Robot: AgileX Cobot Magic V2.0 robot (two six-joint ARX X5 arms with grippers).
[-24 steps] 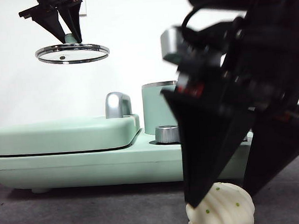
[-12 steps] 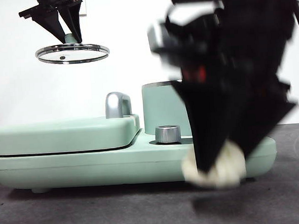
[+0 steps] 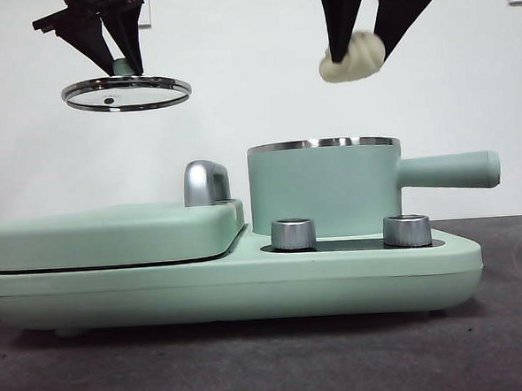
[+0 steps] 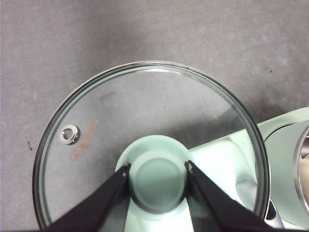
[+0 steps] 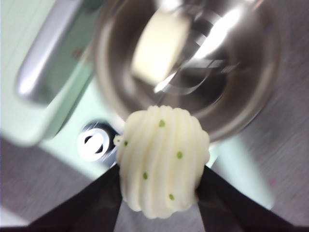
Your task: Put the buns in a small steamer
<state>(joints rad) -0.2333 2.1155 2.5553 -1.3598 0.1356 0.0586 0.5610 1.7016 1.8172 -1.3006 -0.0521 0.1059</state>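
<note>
Up high, the right gripper (image 3: pixel 356 55) pinches the cream-white shell-shaped pleated bun (image 5: pixel 161 161) by its flanks above the mint green cylindrical steamer pot (image 3: pixel 324 188); soft dough, so squeeze lightly. Inside lies the plain smooth white bun (image 5: pixel 159 47). Beyond, the left gripper (image 4: pixel 158 170) clamps the round glass lid (image 4: pixel 145 125) by its knob.

Behind your workspace stands a plain white wall (image 3: pixel 237 91), evenly lit, filling the far side from left to right. Nearest you lies a dark grey matte tabletop (image 3: pixel 254 364), faintly speckled. Small pale fixtures sit high on the wall, cut off.
</note>
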